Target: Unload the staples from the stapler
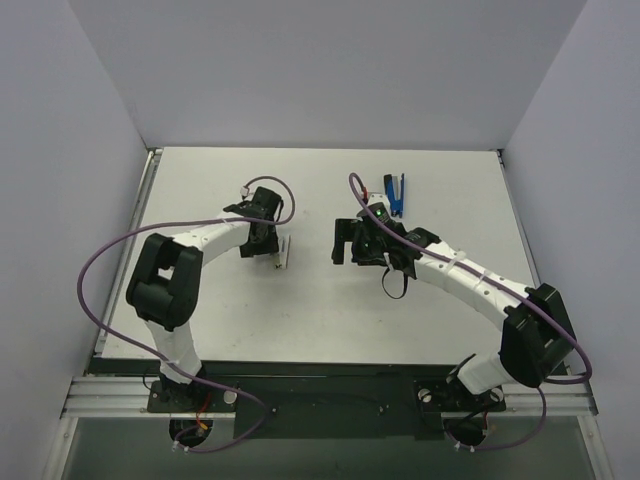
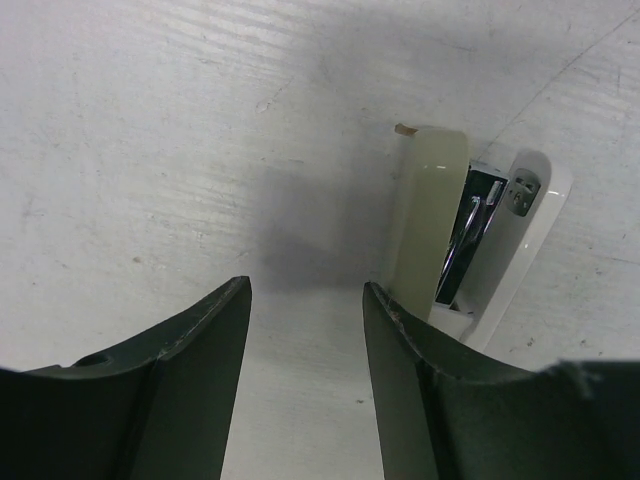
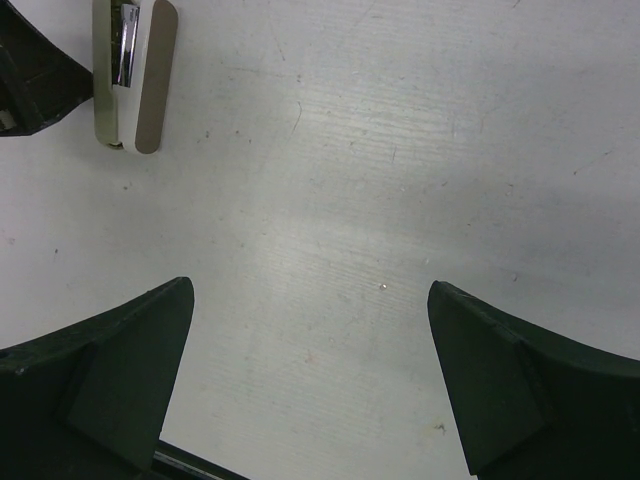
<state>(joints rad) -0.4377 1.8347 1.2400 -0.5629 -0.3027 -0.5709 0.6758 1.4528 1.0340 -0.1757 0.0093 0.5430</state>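
Observation:
The stapler point(image 1: 283, 252) is cream and white and lies on its side on the table, just right of my left gripper point(image 1: 268, 246). In the left wrist view the stapler point(image 2: 430, 220) is right against the outer side of the right finger point(image 2: 400, 380), its chrome magazine point(image 2: 470, 235) showing between the two halves. My left gripper point(image 2: 305, 300) is open over bare table with nothing between its fingers. My right gripper point(image 1: 352, 245) hangs wide open to the right of the stapler point(image 3: 135, 70), and its jaws point(image 3: 310, 300) frame only bare table. No staples show in any view.
A blue and black hand tool point(image 1: 395, 193) lies at the back of the table behind the right arm. The white table point(image 1: 450, 180) is walled on three sides. A tiny brown fleck point(image 2: 405, 129) sits at the stapler's far tip.

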